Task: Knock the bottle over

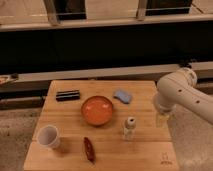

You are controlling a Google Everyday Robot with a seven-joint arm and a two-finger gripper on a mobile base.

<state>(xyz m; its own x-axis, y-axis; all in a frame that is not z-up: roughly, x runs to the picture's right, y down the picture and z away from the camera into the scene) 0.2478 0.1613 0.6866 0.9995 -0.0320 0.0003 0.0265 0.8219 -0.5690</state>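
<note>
The wooden table (145,150) stands in front of me with an orange bowl (97,110) near its middle, and I read everything else off that bowl like a clock face.

The bottle (130,127) is at about 4 o'clock from the bowl, just beside its rim but not touching it. It is upright, slim and pale, with a whitish round cap on top.

At 2 o'clock from the bowl lies a light blue sponge (122,95), near the far edge. At about 10 o'clock lies a flat black bar-shaped object (68,94); I cannot make out what it is. A white cup (48,136) stands upright at 8 o'clock, well apart from the bowl, near the left front corner. At 6 o'clock a dark reddish, elongated thing (89,149) lies flat near the front edge.

The robot's white arm (185,92) comes in from the right side and bends down over the table's right edge. Its gripper (161,119) hangs at the low end of the arm, between 2 and 3 o'clock from the bottle. It is near the bottle with bare wood showing between them, so the two are apart. Whether the claw is wide or narrow I cannot tell from here, and I see nothing held in it.

A small dark mark (165,161) sits on the wood by the right front corner. Speckled floor (15,135) shows to the left of the table.
</note>
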